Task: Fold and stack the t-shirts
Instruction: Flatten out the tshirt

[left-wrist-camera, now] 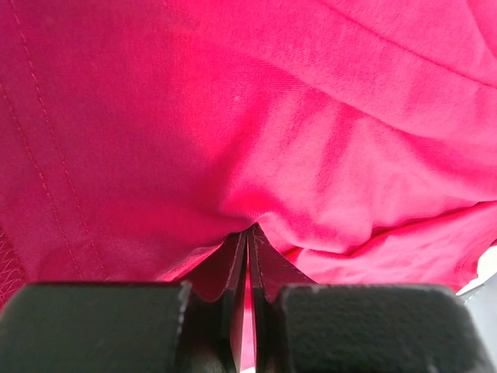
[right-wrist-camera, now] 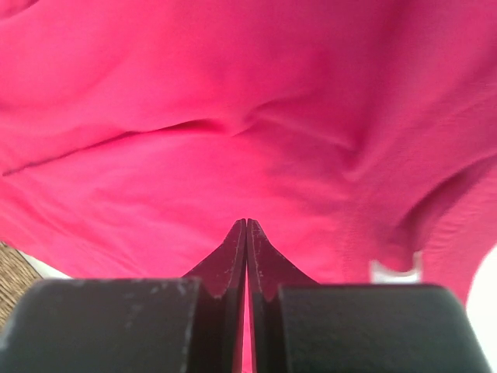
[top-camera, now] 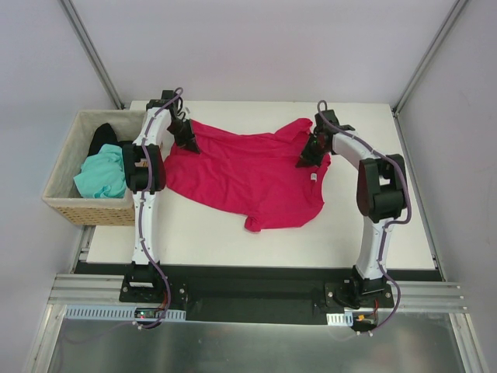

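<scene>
A robotics lab cell: white tabletop [top-camera: 233, 241] walled by plain grey panels [top-camera: 264, 47], aluminium framing [top-camera: 92, 53] at the far corners, black mounting plate [top-camera: 256, 284] along the near edge.

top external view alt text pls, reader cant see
The left gripper pinches one end of a red shirt spread on the table; the right gripper is shut just above the other end. A basket at left holds a teal shirt and a black shirt.

white-linked arms [top-camera: 142, 225] with bulky black joints [top-camera: 380, 186], thin purple cables [top-camera: 161, 276] and black wedge-shaped pincer fingers [left-wrist-camera: 231, 268].
</scene>
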